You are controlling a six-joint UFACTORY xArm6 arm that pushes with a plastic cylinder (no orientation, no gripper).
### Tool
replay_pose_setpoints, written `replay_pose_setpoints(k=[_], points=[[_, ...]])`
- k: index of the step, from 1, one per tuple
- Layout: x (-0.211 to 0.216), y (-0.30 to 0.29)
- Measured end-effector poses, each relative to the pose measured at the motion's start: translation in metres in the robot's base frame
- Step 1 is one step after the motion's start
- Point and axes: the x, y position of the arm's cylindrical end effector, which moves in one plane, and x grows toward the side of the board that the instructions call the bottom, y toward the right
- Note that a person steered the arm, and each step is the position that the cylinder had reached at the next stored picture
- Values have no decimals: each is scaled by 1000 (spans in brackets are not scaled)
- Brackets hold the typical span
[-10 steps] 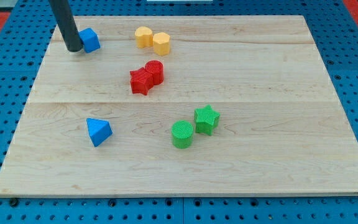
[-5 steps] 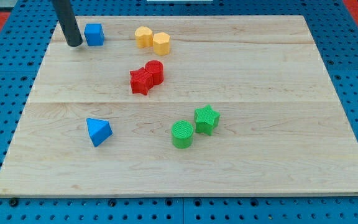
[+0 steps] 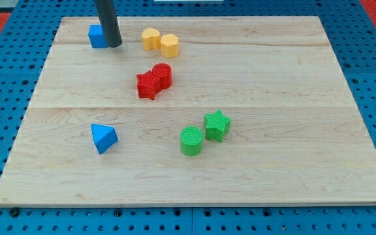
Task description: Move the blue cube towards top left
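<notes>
The blue cube (image 3: 96, 36) sits near the board's top left corner. My tip (image 3: 113, 45) stands right against the cube's right side, the dark rod hiding part of that side. A blue triangular block (image 3: 103, 138) lies lower left on the wooden board (image 3: 273, 130).
Two yellow blocks (image 3: 160, 42) sit close together just right of my tip. A red star and a red cylinder (image 3: 154, 80) touch near the middle. A green cylinder (image 3: 190, 141) and a green star (image 3: 217, 125) stand below them.
My tip has moved from the cube's left side around to its right side. The cube turned and shifted slightly up over the earlier frames.
</notes>
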Motion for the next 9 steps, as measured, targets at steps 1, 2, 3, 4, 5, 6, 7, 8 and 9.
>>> replay_pose_setpoints(k=[1, 2, 3, 4, 5, 6, 7, 8, 9], points=[[-11, 0], [-18, 0], [-25, 0], [-34, 0], [-41, 0], [-42, 14], [-40, 18], [-40, -13], [-36, -39]])
